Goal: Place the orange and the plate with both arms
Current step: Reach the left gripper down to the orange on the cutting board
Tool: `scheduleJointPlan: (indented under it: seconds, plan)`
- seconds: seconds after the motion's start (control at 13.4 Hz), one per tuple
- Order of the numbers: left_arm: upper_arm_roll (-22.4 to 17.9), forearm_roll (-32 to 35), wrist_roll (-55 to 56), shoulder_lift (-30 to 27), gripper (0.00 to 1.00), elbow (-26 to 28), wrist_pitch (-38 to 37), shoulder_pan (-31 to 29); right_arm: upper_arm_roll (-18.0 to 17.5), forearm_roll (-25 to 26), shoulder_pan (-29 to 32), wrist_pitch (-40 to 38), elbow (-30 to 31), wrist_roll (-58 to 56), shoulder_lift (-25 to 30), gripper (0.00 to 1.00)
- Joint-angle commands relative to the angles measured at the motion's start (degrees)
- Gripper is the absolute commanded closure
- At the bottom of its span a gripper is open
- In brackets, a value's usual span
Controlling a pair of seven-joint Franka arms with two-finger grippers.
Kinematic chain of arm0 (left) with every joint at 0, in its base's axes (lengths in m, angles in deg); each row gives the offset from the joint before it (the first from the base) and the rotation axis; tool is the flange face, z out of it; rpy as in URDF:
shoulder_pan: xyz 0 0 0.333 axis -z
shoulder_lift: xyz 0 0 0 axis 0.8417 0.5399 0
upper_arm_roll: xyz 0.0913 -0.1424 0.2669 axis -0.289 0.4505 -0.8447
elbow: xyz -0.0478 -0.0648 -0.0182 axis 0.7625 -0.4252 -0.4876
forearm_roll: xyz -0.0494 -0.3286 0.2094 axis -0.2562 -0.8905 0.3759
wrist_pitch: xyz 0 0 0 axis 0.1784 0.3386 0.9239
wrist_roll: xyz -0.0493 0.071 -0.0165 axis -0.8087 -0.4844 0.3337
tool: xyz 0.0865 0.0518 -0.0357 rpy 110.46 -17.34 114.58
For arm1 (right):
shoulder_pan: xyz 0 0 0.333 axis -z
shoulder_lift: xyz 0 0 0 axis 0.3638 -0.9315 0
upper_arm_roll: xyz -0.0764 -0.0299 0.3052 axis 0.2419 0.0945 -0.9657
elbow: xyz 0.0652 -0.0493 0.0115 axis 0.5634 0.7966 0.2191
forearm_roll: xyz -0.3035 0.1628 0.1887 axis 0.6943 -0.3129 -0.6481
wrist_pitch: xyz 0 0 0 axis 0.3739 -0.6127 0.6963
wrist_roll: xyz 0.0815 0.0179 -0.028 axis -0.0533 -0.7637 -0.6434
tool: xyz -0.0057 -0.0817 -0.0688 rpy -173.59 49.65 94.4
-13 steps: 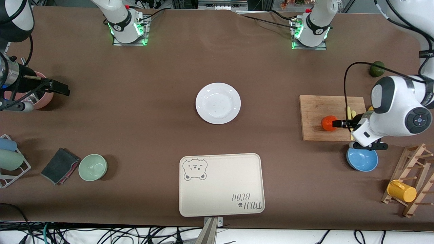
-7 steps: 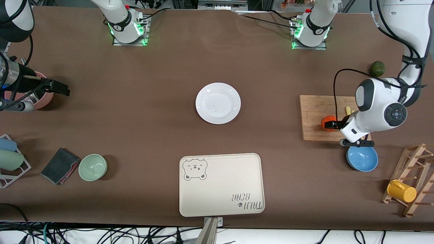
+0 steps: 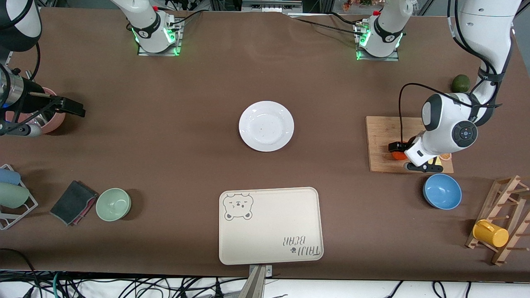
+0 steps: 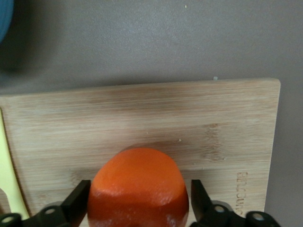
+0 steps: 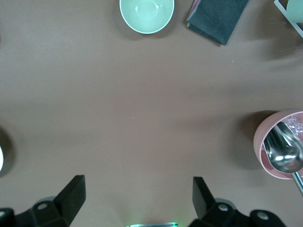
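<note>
Around the plate [image 3: 266, 126] open brown table [image 3: 198, 136] is seen on every side, so it can be approached from either arm's end. Nearer the front camera than the plate, the way is taken up by the beige tray [image 3: 271, 225]. Toward the left arm's end of the table from the plate, the cutting board [image 3: 381, 132] and the blue bowl [image 3: 442, 191] stand in the way

beige bear tray [image 3: 271, 225], green bowl [image 3: 113, 204], blue bowl [image 3: 442, 191], cutting board [image 3: 383, 132]
</note>
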Motion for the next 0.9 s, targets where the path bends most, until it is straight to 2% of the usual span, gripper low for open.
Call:
scheduleJointPlan:
  seconds: [0.0, 0.22, 0.45, 0.67, 0.82]
  plan:
    - [0.14, 0.2, -1.33, -0.44, 0.75, -0.7, -2.0, 0.15, 0.04, 0.29, 0.1, -0.93, -0.58, 0.04, 0.1, 0.0]
    - [1.36, 0.11, -1.07, -1.67, 0.81, -5.0, -7.0, 0.5, 0.04, 0.29, 0.1, -0.93, -0.58, 0.04, 0.1, 0.0]
    - [6.62, -0.77, 1.47, -1.41, 0.81, -10.54, -12.47, 0.68, 0.04, 0.29, 0.1, -0.93, -0.58, 0.04, 0.1, 0.0]
    - [14.44, -0.77, 16.63, -0.01, 0.81, -14.32, -12.65, 1.47, 0.13, 0.29, 0.1, -0.93, -0.58, 0.04, 0.1, 0.0]
    - [16.04, -0.77, 28.14, 1.66, 0.81, -16.78, -12.65, 6.36, 0.04, 0.21, 0.1, -0.93, -0.58, 0.04, 0.1, 0.0]
